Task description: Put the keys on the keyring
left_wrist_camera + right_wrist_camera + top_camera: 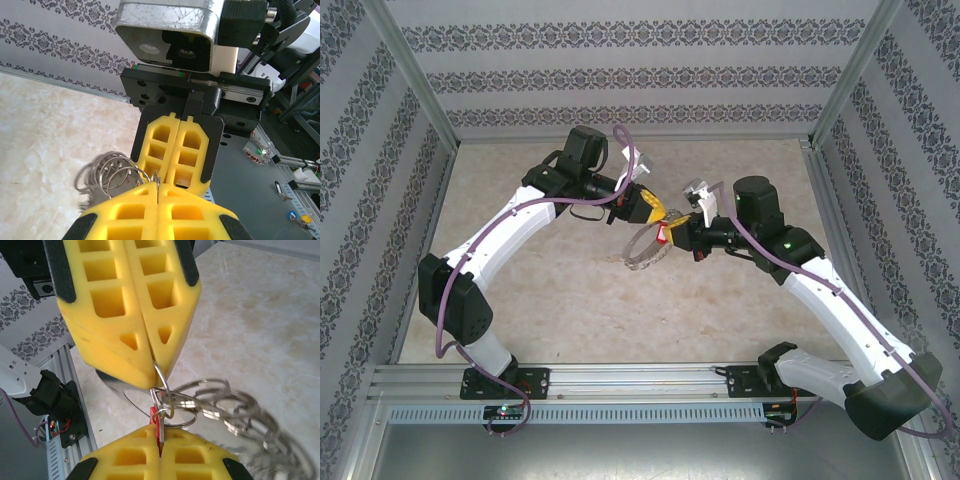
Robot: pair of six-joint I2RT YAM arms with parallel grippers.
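Observation:
Above the middle of the table the two grippers meet tip to tip. My left gripper (658, 212) (158, 192) is shut on the thin grey wire of the keyring (642, 256) (107, 172), whose many small rings hang in a bunch below and to the side. My right gripper (672, 236) (161, 432) is shut on the key (156, 418), a red key tag with a white face (664, 236). In the right wrist view the key's top sits right at the keyring (220, 402) wire, where the wire comes out of the left gripper's fingertips (150, 365). Whether the key is threaded on it I cannot tell.
The beige marble-look tabletop (580, 310) lies under both arms. Patterned walls (620, 70) close in the back and both sides. An aluminium rail (640, 380) carrying the arm bases runs along the near edge.

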